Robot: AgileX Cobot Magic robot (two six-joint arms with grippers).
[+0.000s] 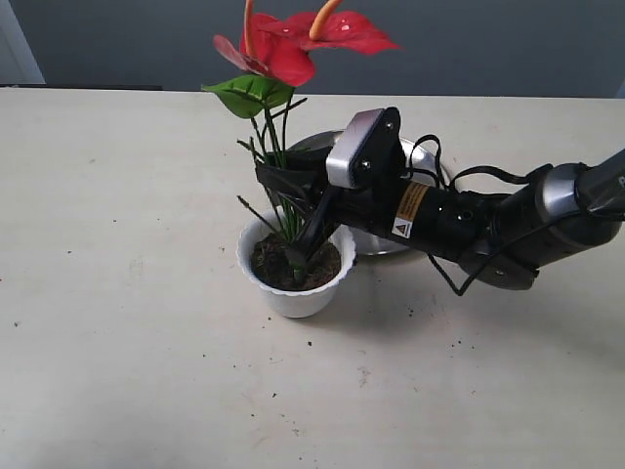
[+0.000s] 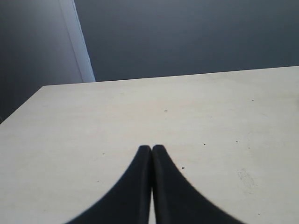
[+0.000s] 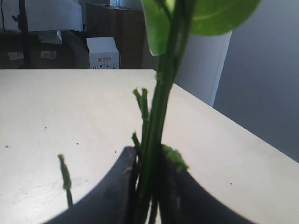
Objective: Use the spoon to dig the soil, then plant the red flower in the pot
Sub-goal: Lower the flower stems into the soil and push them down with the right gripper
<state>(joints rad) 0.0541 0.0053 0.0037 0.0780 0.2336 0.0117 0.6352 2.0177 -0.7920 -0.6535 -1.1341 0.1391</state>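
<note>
Red flower stems are pinched tight between my right fingers, blooms high above them, stem ends just below my fingertips and down at the soil in the pot. Now, to do it well: push straight down, bundle upright, centred inside the rim, and let go only once the soil grips. My left fingers are pressed together on nothing.

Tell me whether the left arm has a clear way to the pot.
Probably yes: the table left of the pot is bare; the right arm comes from the other side, jaws shut on the red flower. The left arm is outside the exterior view, so reach is uncertain.
</note>
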